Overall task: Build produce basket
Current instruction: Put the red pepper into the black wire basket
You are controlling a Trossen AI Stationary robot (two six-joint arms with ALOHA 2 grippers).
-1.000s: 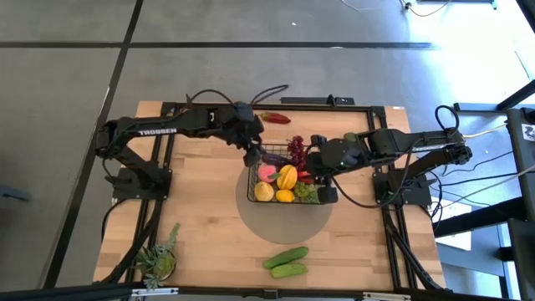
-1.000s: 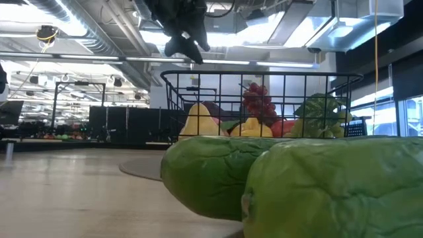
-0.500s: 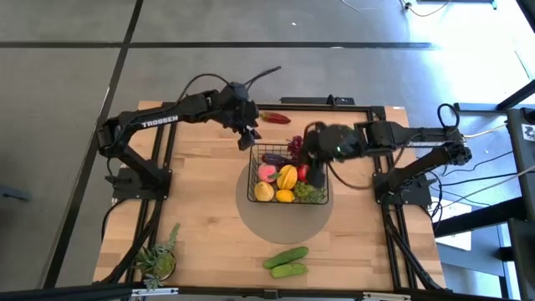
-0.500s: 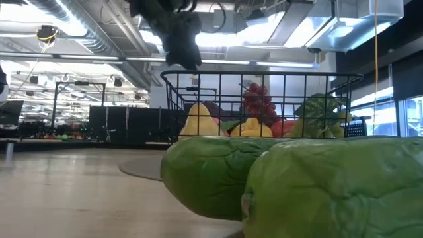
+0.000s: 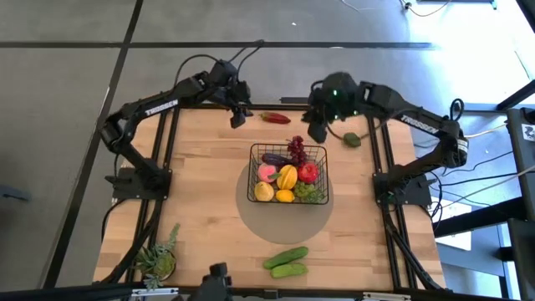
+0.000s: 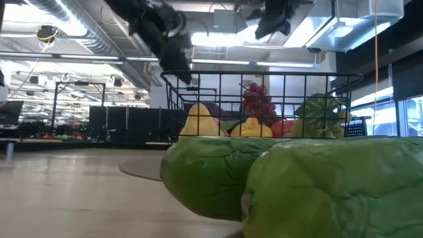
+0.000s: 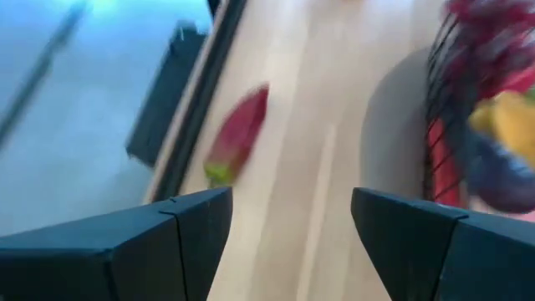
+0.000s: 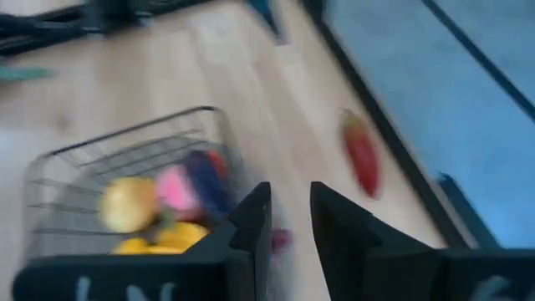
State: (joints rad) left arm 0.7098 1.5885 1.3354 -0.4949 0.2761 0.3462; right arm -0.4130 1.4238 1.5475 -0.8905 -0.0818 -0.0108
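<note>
Overhead camera straight down, low one level at tabletop (cucumbers (image 6: 291, 185) close), both sharing the basket (image 5: 288, 174).

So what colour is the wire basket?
Black; the basket shows best in the high view.

A black wire-mesh basket (image 5: 288, 174) stands upright mid-table, holding a pink peach (image 5: 267, 173), yellow mango (image 5: 287, 176), red apple (image 5: 308, 173) and purple grapes (image 5: 296, 149), while two green cucumbers (image 5: 287, 262) lie together near the table's front edge.

black mesh basket (image 5: 288, 150); red pepper (image 5: 274, 118); green cucumbers (image 5: 287, 261).
</note>
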